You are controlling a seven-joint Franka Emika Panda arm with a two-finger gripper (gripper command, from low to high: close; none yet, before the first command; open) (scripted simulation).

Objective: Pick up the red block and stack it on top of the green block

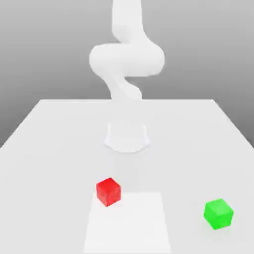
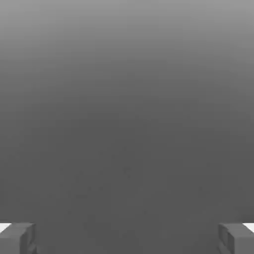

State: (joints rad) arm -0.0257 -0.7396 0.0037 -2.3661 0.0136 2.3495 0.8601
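The red block (image 1: 108,192) is a small glossy cube on the white table (image 1: 59,144), near the front and a little toward the exterior view's left. The green block (image 1: 218,214), of like size, rests on the table toward the exterior view's right, well apart from the red one. In the hand view my gripper (image 2: 127,239) is open, its two grey fingertips (image 2: 18,238) standing far apart with nothing between them. Only a plain grey backdrop lies in front of the hand; neither block is near the fingers.
The white arm's base (image 1: 127,137) stands mid-table behind the blocks, and its links (image 1: 127,59) rise out past the picture's upper edge. A paler square patch (image 1: 130,225) marks the tabletop at the front, with the red block at its corner.
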